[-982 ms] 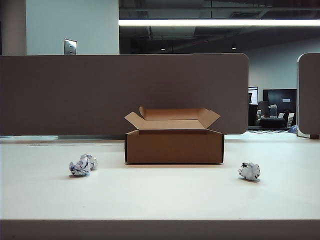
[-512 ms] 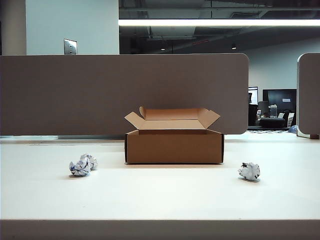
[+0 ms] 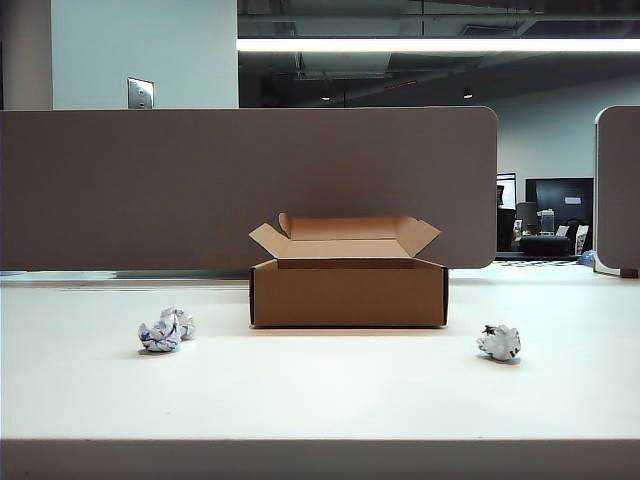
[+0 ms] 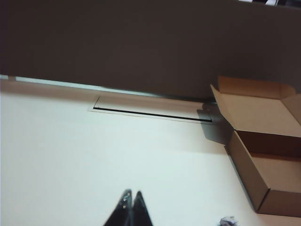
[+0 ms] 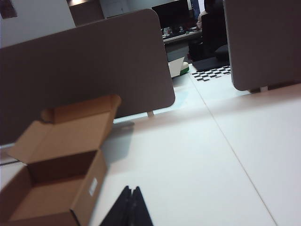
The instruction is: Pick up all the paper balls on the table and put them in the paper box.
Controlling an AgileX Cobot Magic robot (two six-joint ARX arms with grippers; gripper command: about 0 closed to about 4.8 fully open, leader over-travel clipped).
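**Starting out: one ball per side, both fingers shut and empty**

Sitting untouched on the table: two paper balls, one either side of the paper box. Left paper ball lies well left of the box and slightly nearer the camera; right paper ball lies right of the box, also forward of its front wall. Box centred, flaps up, nothing visible inside in either wrist view.

No arm visible in exterior view. Left gripper seen only in left wrist view: fingers pressed together, holding nothing, hovering over bare table with the box off to one side. Sliver of a crumpled ball peeks in at frame edge, between fingertips and box, near the box's front corner. Right gripper seen only in right wrist view: fingers likewise closed and empty, high over the table with the box off to the left; no ball in that view.

Key relation: each ball nearer its own side's arm, so left arm for left ball, right arm for right. Balls roughly round, no real long axis, so approach angle barely matters. Likely needs fingers opened first, then a descent over the ball.
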